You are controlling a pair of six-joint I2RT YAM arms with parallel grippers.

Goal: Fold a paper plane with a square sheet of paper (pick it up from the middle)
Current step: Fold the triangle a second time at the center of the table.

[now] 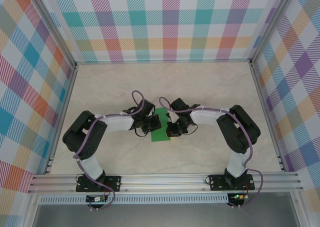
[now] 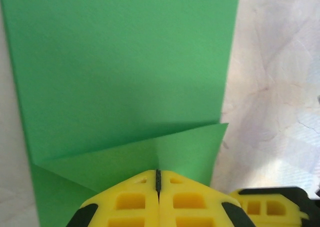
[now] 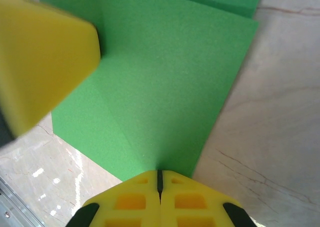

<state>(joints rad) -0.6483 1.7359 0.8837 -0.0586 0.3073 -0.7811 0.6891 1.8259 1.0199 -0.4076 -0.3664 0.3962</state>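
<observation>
The square sheet of paper (image 1: 161, 135) is bright green and lies folded into a narrow strip on the table, between my two grippers. In the left wrist view the sheet (image 2: 125, 72) runs away from me, with a creased flap (image 2: 190, 147) just ahead of the fingertips. My left gripper (image 2: 158, 179) is shut, its tips down on that flap. My right gripper (image 3: 160, 179) is also shut, its tips resting on the near edge of the sheet (image 3: 165, 77). Seen from above, the left gripper (image 1: 153, 123) and right gripper (image 1: 173, 130) face each other across the paper.
The pale marbled table (image 1: 215, 87) is bordered by plaid walls (image 1: 160, 22) at the back and both sides. An aluminium rail (image 1: 165, 179) carries the arm bases along the near edge. A yellow finger of the left gripper (image 3: 45, 57) crowds the right wrist view.
</observation>
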